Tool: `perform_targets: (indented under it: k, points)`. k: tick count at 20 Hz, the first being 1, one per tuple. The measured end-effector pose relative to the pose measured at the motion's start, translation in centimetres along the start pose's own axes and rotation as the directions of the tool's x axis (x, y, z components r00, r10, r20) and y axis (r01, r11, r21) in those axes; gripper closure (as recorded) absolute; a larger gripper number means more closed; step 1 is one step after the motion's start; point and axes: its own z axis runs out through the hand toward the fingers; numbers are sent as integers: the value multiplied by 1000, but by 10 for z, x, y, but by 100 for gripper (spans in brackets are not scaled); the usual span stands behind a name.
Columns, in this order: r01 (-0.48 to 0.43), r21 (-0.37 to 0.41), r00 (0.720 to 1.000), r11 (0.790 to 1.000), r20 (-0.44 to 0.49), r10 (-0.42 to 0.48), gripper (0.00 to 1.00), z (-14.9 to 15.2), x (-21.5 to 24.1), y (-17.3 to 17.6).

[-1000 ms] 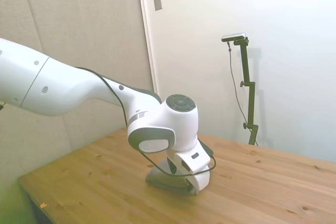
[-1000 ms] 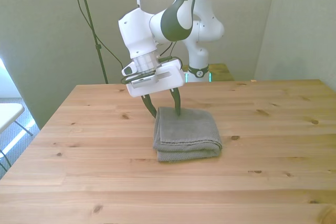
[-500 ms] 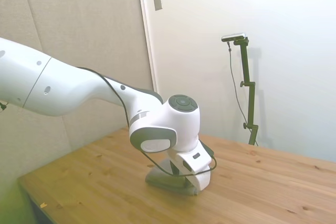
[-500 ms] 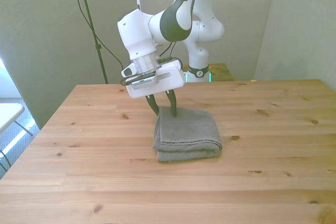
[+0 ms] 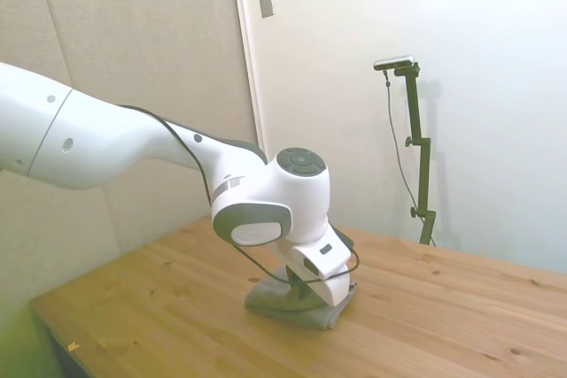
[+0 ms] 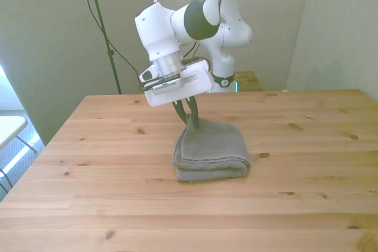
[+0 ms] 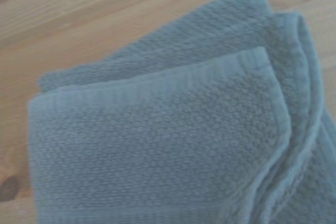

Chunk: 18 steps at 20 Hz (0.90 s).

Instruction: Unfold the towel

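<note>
While the grey towel (image 6: 211,150) still lies as a folded stack near the middle of the wooden desk (image 6: 106,193), the unfold has barely begun: in the front view the gripper (image 6: 190,117) has its jaws drawn close together on the far corner of the towel, toward the front view's left, and that corner is peaked up a little off the stack. I read that as clenched on the top layer or layers (can't count how many are pinched, the dark fingers blend into the cloth). Rest of the towel sits flat on the desk, folded edge toward the camera, layers visible along the near edge. So done: corner grasp, slight lift. Left, in my judgement: nearly everything, i.e. raise the corner, carry it across to open the fold, lay it flat, maybe repeat for a second fold. Side view is of little help: the white wrist housing covers part of the jaws, and only a dark finger shows beneath it, reaching down to the towel, so contact can't be confirmed from there. Wrist view shows the towel (image 7: 157,145) close up, soft focus, with a hemmed corner lying over at least two more layers and bare desk (image 7: 79,19) beyond; the cloth runs out of frame on two sides, so fold count and full extent stay unknown. Whether the lower layers are coming up with the pinched corner is not readable from any view.
</note>
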Motion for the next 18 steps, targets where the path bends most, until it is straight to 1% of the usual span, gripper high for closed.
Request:
perform_targets:
  k: [2, 3, 5, 7, 8, 10, 13, 15, 16, 18]
  points:
    - [81, 41, 997, 996, 16, -82, 100, -3, -13, -17]
    - [123, 62, 992, 990, 30, -125, 100, -5, -21, -25]
    - [202, 97, 975, 975, 69, -209, 100, -5, -38, -40]
    - [282, 122, 949, 952, 111, -296, 100, -4, -56, -55]
    - [319, 139, 932, 937, 131, -337, 100, -2, -65, -62]
    - [393, 174, 893, 903, 159, -420, 100, 1, -81, -77]
    - [492, 233, 823, 839, 189, -535, 100, 9, -97, -96]
    - [535, 265, 780, 802, 209, -589, 100, 16, -101, -108]
    - [554, 273, 761, 786, 216, -612, 100, 21, -103, -114]
    - [583, 280, 733, 763, 224, -642, 100, 32, -108, -130]
